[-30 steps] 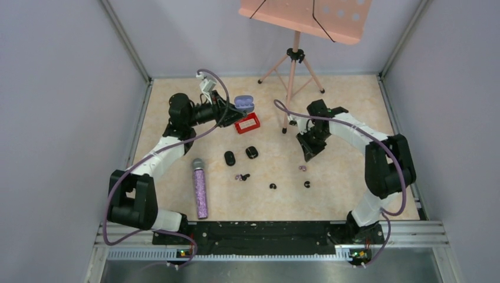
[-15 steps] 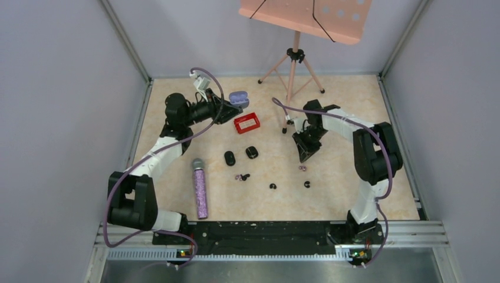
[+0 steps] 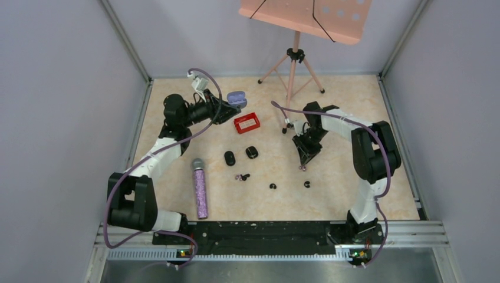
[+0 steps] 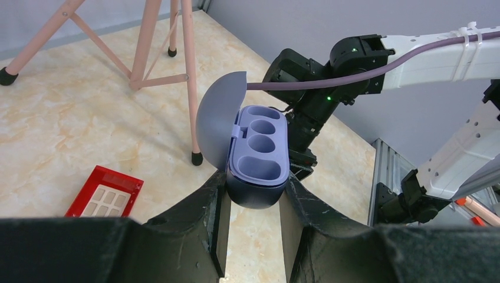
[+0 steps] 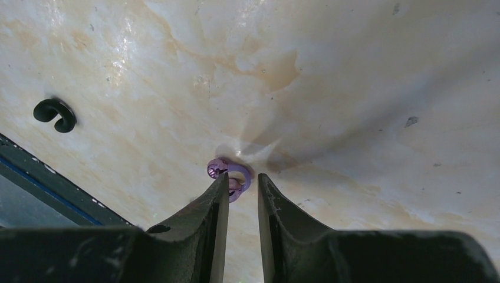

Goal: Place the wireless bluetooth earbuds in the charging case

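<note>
- the red box (image 3: 247, 123) lies flat on the table (image 3: 354, 106) and serves as the landmark for every place below.
- the left gripper (image 4: 253, 197) hangs above the table just behind the red box, toward its left. its jaws are clamped on the lower half of the purple charging case (image 4: 257, 156).
- the case's lid is hinged open and stands up on one side. the lilac insert with its four hollows faces the left wrist camera.
- the right gripper (image 5: 240, 177) is to the right of the red box and somewhat nearer the arm bases, pointing down at the table. its jaws stand a narrow gap apart, with bare table showing between them.
- a pinkish-purple earbud (image 5: 231, 174) lies on the table at those fingertips, tucked against one finger and partly hidden by it. whether the other finger touches it cannot be told.
- a black earbud (image 3: 306, 184) lies right of the red box and much nearer the bases, apart from the right gripper.
- a second black earbud (image 3: 273, 186) lies beside it, closer to the red box's line.
- a small earbud cluster (image 3: 242, 176), pinkish and black, sits straight toward the bases from the red box.
- two black oval cases (image 3: 229, 158) lie between the red box and that cluster.
- the glittery purple microphone (image 3: 200, 188) lies left of the red box and nearer the bases.
- the pink music stand (image 3: 293, 59) rises behind the red box, to its right.
</note>
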Controlling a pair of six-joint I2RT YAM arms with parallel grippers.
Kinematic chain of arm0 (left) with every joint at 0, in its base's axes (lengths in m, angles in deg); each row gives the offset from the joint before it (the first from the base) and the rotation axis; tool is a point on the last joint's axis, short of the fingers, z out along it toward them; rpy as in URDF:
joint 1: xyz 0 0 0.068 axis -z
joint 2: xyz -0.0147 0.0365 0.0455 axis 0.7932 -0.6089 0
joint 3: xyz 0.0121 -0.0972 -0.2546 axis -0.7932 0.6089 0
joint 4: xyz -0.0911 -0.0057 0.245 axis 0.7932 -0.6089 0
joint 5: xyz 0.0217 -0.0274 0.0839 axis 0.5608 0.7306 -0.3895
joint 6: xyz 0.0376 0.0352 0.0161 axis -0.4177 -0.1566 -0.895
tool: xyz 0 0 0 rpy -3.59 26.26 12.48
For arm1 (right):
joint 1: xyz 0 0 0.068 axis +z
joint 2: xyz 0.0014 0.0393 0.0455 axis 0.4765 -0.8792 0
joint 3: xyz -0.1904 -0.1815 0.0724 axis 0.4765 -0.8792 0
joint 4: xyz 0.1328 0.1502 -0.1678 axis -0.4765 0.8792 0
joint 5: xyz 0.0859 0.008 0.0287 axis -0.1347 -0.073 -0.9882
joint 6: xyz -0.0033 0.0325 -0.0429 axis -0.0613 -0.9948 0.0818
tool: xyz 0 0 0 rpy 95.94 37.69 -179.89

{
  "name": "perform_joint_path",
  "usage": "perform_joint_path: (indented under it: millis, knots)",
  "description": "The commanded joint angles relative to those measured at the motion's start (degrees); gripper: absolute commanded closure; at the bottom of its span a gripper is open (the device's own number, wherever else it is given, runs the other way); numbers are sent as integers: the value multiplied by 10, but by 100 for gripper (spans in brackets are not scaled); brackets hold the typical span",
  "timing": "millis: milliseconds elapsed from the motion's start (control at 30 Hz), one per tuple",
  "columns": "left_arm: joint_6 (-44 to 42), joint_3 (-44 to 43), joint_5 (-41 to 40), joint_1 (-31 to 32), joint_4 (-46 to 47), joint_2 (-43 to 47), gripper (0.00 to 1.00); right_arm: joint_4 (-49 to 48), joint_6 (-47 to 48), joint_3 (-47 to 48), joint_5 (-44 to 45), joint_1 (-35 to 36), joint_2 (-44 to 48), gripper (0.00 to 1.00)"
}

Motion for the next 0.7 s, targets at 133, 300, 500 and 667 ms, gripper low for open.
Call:
perform_joint_path:
  millis: [133, 300, 500, 667]
  knots:
    - [4, 5, -8, -3, 27, 14, 100, 11, 5, -11, -9, -5, 16, 77]
    - [3, 9, -12, -3, 27, 17, 100, 10, 4, -22, -12, -4, 14, 79]
    - [-2, 11, -15, -3, 21, 21, 100, 8, 3, -43, -10, -3, 17, 79]
    - [-2, 11, -17, -3, 20, 18, 100, -6, 0, -74, 3, 10, 32, 81]
